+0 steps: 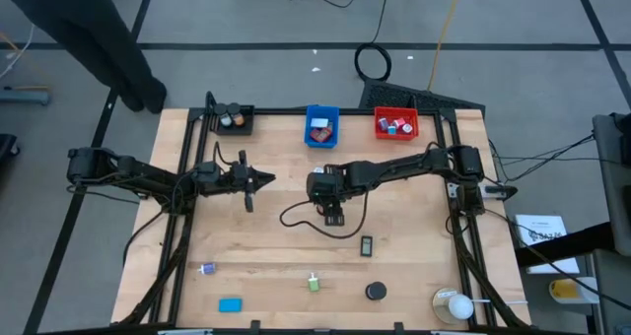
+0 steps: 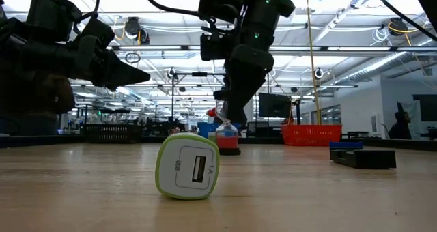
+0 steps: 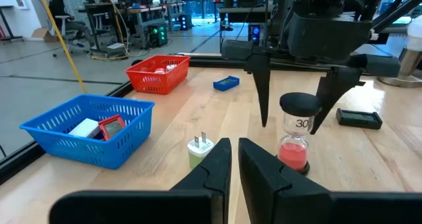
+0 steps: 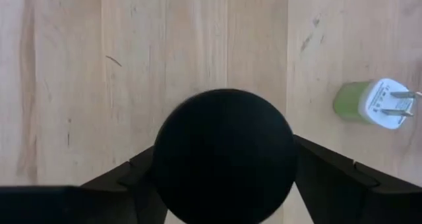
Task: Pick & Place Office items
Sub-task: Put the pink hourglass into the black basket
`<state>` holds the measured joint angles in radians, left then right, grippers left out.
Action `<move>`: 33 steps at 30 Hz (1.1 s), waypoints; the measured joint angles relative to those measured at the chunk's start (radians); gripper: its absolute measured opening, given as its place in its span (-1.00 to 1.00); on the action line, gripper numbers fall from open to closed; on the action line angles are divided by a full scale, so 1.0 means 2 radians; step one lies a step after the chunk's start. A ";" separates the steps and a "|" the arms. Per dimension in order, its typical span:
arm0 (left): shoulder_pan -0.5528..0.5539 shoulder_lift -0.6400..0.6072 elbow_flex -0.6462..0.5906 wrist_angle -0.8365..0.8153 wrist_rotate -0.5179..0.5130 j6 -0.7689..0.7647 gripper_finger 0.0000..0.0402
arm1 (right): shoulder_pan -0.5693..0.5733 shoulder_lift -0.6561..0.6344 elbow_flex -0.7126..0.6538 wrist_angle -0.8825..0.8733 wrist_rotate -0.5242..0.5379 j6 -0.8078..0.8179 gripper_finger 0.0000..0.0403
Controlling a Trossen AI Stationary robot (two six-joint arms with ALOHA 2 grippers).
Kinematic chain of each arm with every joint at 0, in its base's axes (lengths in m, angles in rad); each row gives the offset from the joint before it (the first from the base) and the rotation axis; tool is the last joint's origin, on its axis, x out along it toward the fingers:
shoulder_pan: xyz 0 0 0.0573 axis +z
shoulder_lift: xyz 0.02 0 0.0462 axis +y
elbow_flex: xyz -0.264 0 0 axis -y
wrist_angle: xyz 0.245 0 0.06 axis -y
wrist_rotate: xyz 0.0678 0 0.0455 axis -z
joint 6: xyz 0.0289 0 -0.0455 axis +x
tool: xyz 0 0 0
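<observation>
1. The wooden table (image 1: pixel 414 266) carries a black bin (image 1: pixel 235 119), a blue bin (image 1: pixel 321 125) and a red bin (image 1: pixel 395 124) along its far edge, each with small pieces inside.
2. The right gripper (image 3: pixel 293 122) points down at mid-table, its fingers spread wide on either side of a sand timer (image 3: pixel 295 141) that stands upright on the wood; contact looks absent, though that is hard to judge.
3. The left gripper (image 1: pixel 268 180) hovers left of centre, fingers nearly together, holding nothing.
4. A green-and-white charger plug (image 2: pixel 188 166), a black disc (image 1: pixel 375 292) and a blue block (image 1: pixel 230 304) lie near the front edge.
</observation>
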<state>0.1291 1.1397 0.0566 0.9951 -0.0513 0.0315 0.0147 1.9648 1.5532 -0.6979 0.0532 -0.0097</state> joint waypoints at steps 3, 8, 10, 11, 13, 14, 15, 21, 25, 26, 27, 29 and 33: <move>0.000 0.000 0.000 0.000 0.000 -0.001 -0.81 | 0.000 -0.013 -0.001 -0.006 -0.001 -0.001 0.38; 0.000 0.000 0.000 -0.003 0.000 -0.002 -0.81 | 0.005 -0.052 -0.001 -0.020 0.002 -0.001 0.39; 0.000 0.000 0.000 -0.004 0.001 -0.003 -0.81 | 0.008 -0.075 0.000 -0.026 0.004 -0.001 0.36; 0.000 0.000 0.000 -0.005 0.003 -0.004 -0.81 | 0.011 -0.088 -0.001 -0.034 0.010 -0.001 0.35; 0.000 0.000 0.000 -0.009 0.003 -0.005 -0.81 | 0.017 -0.111 -0.004 -0.049 0.028 0.001 0.31; 0.000 0.000 0.000 -0.012 0.003 -0.005 -0.81 | 0.020 -0.124 -0.007 -0.052 0.036 0.000 0.28; 0.000 0.000 0.000 -0.014 0.003 -0.006 -0.81 | 0.025 -0.139 -0.015 -0.055 0.044 0.000 0.25; 0.000 0.000 0.000 -0.018 0.004 -0.017 -0.81 | 0.044 -0.240 -0.134 0.015 0.079 0.002 -0.05; 0.000 0.000 0.000 -0.017 0.004 -0.020 -0.81 | 0.046 -0.312 -0.255 0.123 0.078 0.001 -0.30; 0.000 0.000 0.000 -0.017 0.004 -0.022 -0.81 | 0.045 -0.329 -0.284 0.150 0.079 0.001 -0.37; 0.000 0.000 0.000 -0.017 0.004 -0.027 -0.81 | 0.042 -0.345 -0.311 0.179 0.079 -0.001 -0.43; 0.000 0.000 0.000 -0.017 0.004 -0.037 -0.81 | 0.037 -0.373 -0.358 0.231 0.079 -0.002 -0.55; 0.000 0.000 0.001 -0.018 0.003 -0.039 -0.81 | 0.018 -0.422 -0.445 0.351 0.079 -0.002 -0.79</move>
<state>0.1284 1.1397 0.0593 0.9591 -0.0448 -0.0475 0.0503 1.1199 0.6634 0.0040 0.2108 -0.0130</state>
